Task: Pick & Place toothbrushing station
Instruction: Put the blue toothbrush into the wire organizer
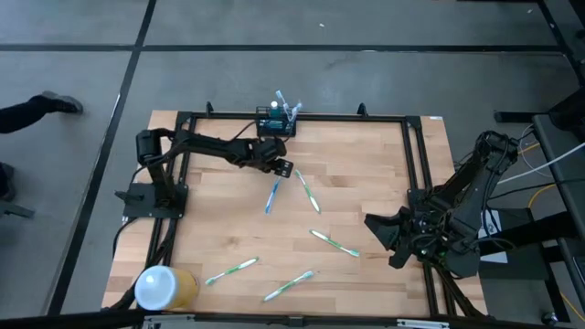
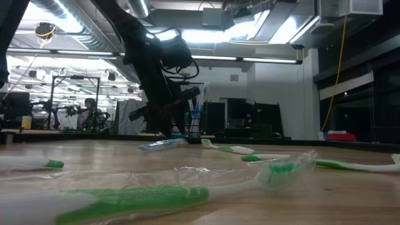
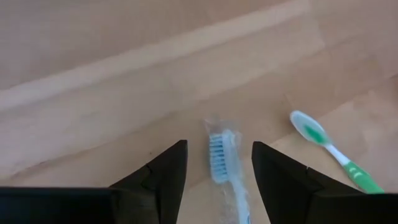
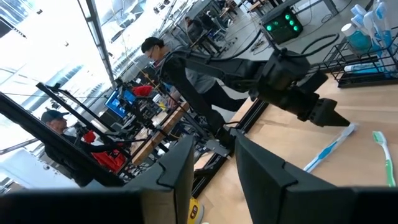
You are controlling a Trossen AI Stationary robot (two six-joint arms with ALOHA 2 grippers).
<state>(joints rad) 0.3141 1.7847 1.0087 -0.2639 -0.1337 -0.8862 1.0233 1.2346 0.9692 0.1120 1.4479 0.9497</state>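
My left gripper (image 3: 214, 171) stands open, dark wedge fingers straddling a wrapped blue toothbrush (image 1: 272, 196) lying free on the wooden table (image 1: 366, 174). The black slotted toothbrushing station (image 1: 275, 122) sits just beyond, at the far edge. Right gripper (image 1: 377, 239) waits part-open, empty

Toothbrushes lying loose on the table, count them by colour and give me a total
Blue toothbrush: 1, under the left gripper
Green toothbrushes: 4
Total: 5 loose on the wooden table, not counting those standing in the black holder rack.
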